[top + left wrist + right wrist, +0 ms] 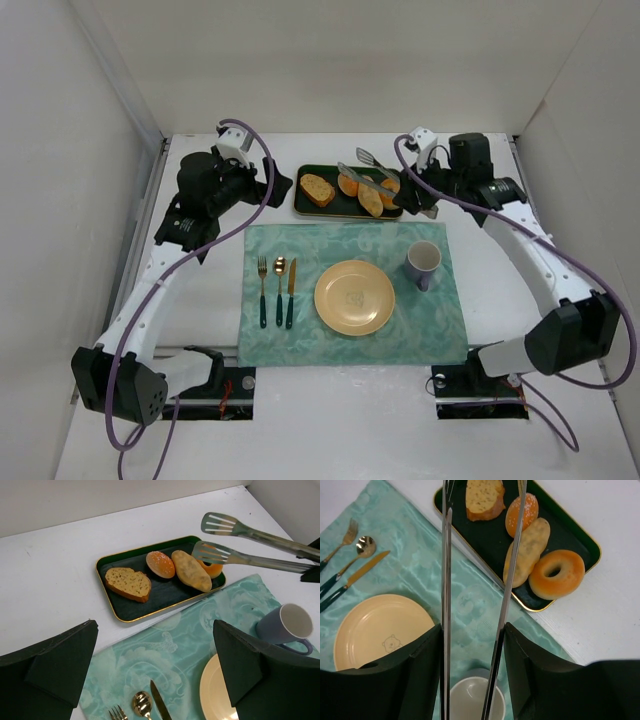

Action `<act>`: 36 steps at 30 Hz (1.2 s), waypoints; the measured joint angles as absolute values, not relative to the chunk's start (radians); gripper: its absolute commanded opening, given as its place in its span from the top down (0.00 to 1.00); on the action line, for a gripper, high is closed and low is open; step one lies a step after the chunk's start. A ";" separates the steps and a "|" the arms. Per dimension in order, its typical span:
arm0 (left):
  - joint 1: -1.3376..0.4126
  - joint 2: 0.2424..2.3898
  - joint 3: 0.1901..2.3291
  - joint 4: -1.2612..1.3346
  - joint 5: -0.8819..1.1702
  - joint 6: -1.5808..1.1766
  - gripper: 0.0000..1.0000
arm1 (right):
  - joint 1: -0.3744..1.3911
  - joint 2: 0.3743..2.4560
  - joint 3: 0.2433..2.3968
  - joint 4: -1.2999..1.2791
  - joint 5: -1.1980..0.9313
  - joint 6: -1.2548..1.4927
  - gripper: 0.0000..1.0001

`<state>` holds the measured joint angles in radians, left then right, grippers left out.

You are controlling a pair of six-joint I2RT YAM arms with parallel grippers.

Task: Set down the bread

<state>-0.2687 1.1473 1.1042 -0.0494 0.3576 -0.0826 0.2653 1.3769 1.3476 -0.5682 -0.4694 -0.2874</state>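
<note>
The bread (160, 564) is a small round glossy orange-brown bun lying in the dark tray (145, 602), between a toast slice (127, 582) and a long pale roll (191, 570). It also shows as the bread (522, 514) and the bread (348, 184). My right gripper (472, 640) holds metal tongs (446, 570), whose two arms stand apart above the tray (490, 535). One tong blade (212, 552) hovers over the donut (215, 569). Nothing is between the blades. My left gripper (155, 627) is open and holds nothing, near the tray's left end.
On the teal placemat (300, 340) lie a yellow plate (354, 297), a lilac mug (423, 262) under my right wrist, and a fork, spoon and knife (277, 290). The donut (570, 575) fills the tray's right end. White walls enclose the table.
</note>
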 measured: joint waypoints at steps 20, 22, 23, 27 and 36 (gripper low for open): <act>-0.269 1.147 1.104 -0.049 0.347 -0.075 0.00 | 0.342 1.743 1.529 -0.570 -0.260 -0.274 0.46; -0.269 1.147 1.104 -0.049 0.347 -0.075 0.00 | 0.342 1.748 1.530 -0.572 -0.238 -0.274 0.46; -0.269 1.147 1.104 -0.049 0.347 -0.075 0.00 | 0.344 1.749 1.531 -0.572 -0.228 -0.274 0.46; -0.269 1.147 1.104 -0.049 0.346 -0.075 0.00 | 0.350 1.756 1.538 -0.577 -0.198 -0.274 0.46; -0.269 1.147 1.104 -0.049 0.343 -0.075 0.00 | 0.408 1.827 1.582 -0.594 -0.154 -0.274 0.46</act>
